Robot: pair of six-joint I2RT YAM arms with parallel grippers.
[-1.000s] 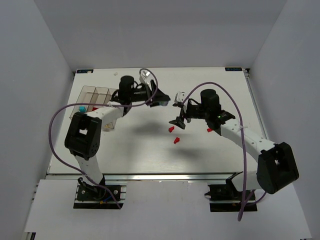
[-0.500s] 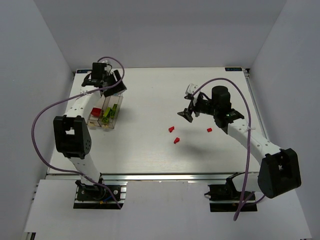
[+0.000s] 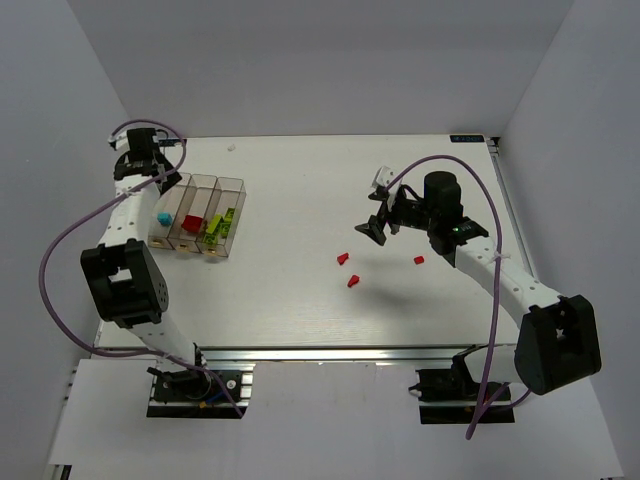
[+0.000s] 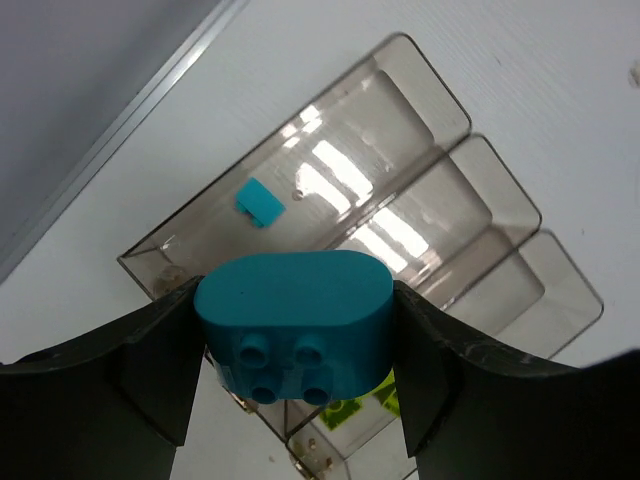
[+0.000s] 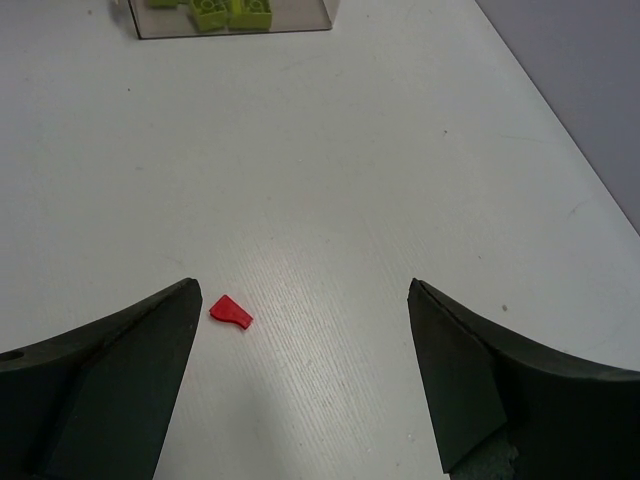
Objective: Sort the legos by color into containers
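You have three clear joined containers (image 3: 203, 182) sitting far left on the table (image 3: 300, 300). Your left gripper (image 4: 295, 325) clamps a rounded cyan four-stud brick (image 4: 295, 300) above them. Your right gripper (image 5: 302, 300) hangs wide open above a tiny red bit (image 5: 231, 312).

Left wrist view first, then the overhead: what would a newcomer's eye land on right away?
The big cyan-blue brick clamped in the left gripper, studs toward the camera, close by the clear containers at the far left of the table. Next come three red bits lying loose near the middle, with the right gripper hanging open near them.
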